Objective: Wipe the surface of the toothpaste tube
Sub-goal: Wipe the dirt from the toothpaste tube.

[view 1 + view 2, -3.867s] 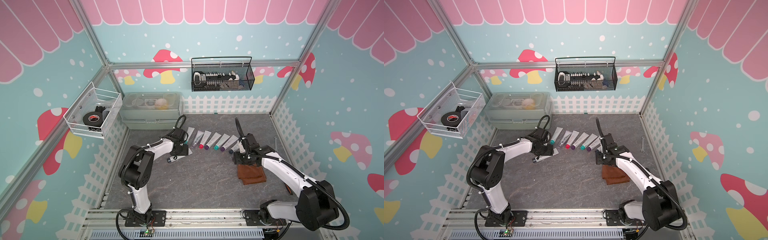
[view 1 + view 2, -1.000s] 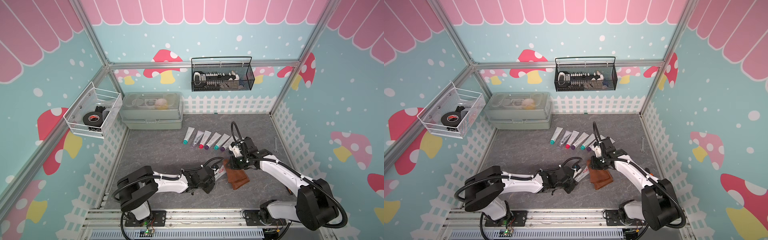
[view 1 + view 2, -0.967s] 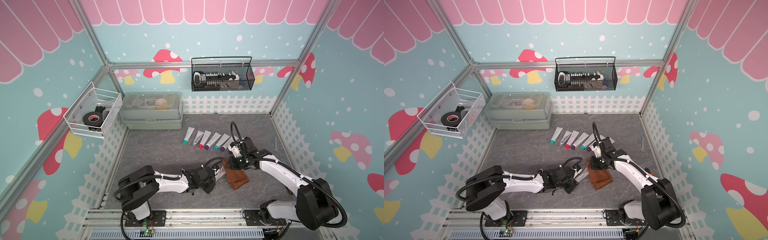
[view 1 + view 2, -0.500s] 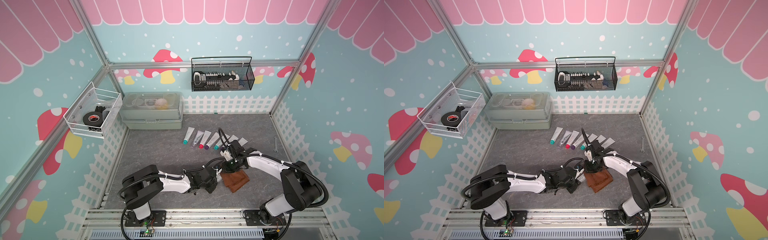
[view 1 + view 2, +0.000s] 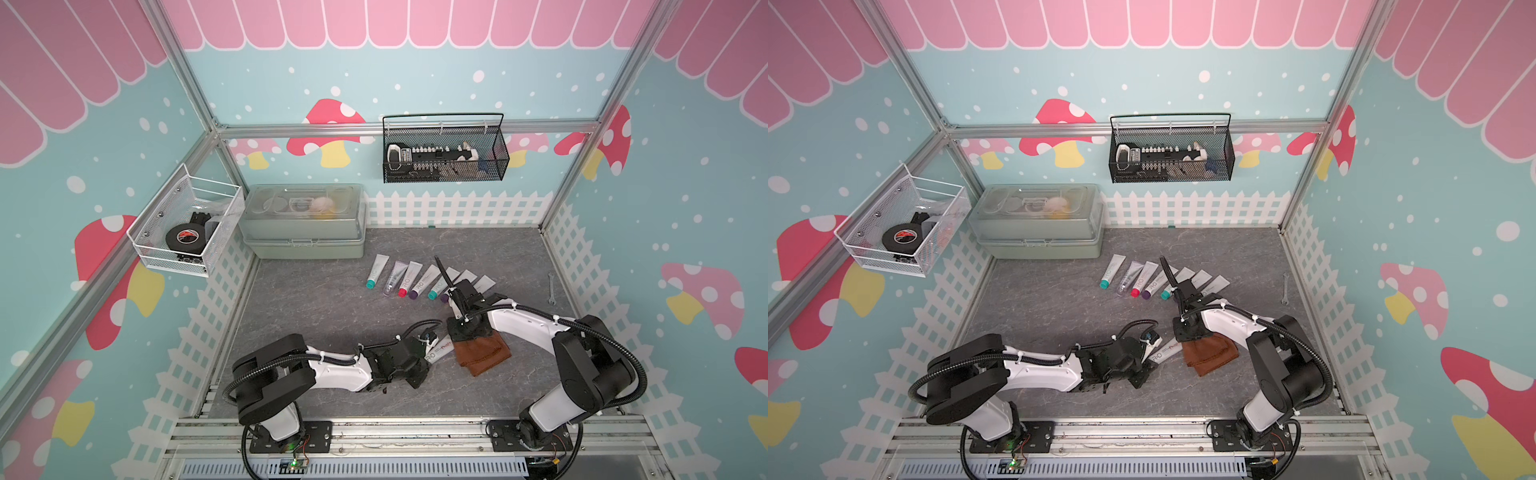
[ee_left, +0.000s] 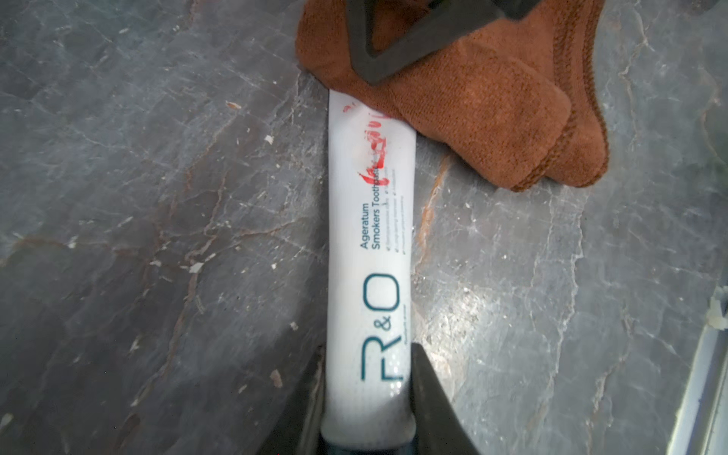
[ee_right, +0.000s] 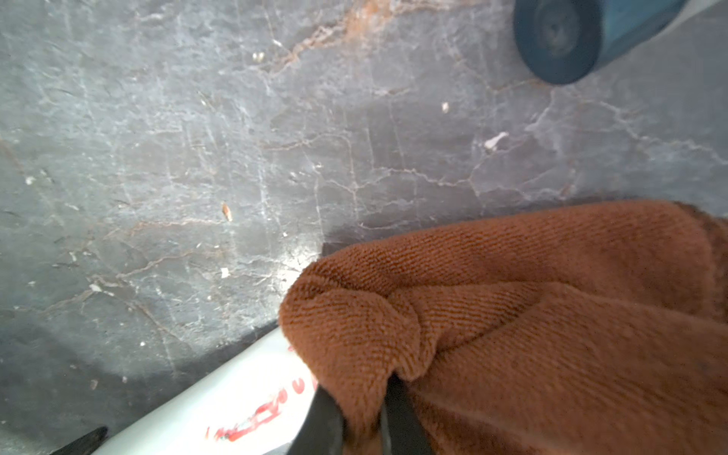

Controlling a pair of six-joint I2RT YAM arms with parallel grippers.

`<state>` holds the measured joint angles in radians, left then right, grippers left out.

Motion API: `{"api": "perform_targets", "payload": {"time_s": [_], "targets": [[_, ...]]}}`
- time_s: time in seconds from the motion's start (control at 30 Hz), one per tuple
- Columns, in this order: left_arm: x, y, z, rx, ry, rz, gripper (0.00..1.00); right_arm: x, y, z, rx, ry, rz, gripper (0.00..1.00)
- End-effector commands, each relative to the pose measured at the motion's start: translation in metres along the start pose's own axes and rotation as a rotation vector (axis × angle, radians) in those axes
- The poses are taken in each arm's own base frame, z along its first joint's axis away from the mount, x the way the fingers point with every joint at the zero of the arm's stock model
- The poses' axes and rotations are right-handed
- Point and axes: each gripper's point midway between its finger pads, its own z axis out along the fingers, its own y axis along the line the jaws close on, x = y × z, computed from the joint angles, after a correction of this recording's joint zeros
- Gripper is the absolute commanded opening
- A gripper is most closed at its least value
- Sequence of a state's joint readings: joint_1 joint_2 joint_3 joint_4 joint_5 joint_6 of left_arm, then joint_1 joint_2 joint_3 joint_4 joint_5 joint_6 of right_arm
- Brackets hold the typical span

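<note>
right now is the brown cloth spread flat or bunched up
Bunched: the brown cloth is gathered in folds where the right gripper pinches it.

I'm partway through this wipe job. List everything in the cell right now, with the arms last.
toothpaste tube: one, white with red smears, front middle, gripped near its cap
cloth: one, brown, lying over the tube's far end
spare tubes: seven by my count, white, with teal, red and purple caps showing, in a row behind; the right arm hides some
table: one, grey marble look
wrench: one, grey, at the table's right edge
storage box: one, pale green with a clear lid, back left
black wire basket: one, on the back wall, small parts inside
white wire basket: one, on the left wall
tape roll: one, black, in the white basket
left gripper: shut on the toothpaste tube
right gripper: shut on the cloth
</note>
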<state>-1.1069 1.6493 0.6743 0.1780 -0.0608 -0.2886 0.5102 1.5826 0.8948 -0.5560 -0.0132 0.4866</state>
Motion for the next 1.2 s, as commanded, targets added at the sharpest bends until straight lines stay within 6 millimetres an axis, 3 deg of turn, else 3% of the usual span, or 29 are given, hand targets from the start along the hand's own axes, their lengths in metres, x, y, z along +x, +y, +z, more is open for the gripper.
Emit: {"api": "perform_targets", "payload": {"time_s": [0.0,0.13,0.23,0.47,0.57,0.73,0.93,1.17], "targets": [[-0.008,0.012,0.003,-0.05,-0.036,-0.038,0.25,0.024,-0.012,-0.007,0.019,0.059,0.007,0.11],[-0.006,0.011,0.009,-0.044,-0.027,-0.038,0.25,0.016,0.024,-0.036,-0.186,-0.002,-0.004,0.11],[-0.005,0.01,0.013,-0.038,-0.021,-0.038,0.24,0.015,0.042,-0.047,-0.286,-0.006,-0.019,0.12],[-0.004,0.009,0.018,-0.034,-0.012,-0.039,0.24,0.02,0.062,-0.034,-0.356,0.035,-0.027,0.12],[-0.004,0.008,0.019,-0.032,-0.006,-0.037,0.24,0.024,0.054,-0.016,-0.284,0.076,-0.033,0.11],[-0.003,0.009,0.018,-0.033,-0.007,-0.039,0.24,0.029,0.013,0.007,-0.028,0.128,-0.049,0.11],[0.0,0.012,0.015,-0.043,-0.011,-0.043,0.24,0.03,-0.029,0.016,0.227,0.156,-0.071,0.1],[0.001,0.013,0.014,-0.044,-0.015,-0.047,0.24,0.026,-0.033,0.017,0.214,0.145,-0.045,0.09]]}}
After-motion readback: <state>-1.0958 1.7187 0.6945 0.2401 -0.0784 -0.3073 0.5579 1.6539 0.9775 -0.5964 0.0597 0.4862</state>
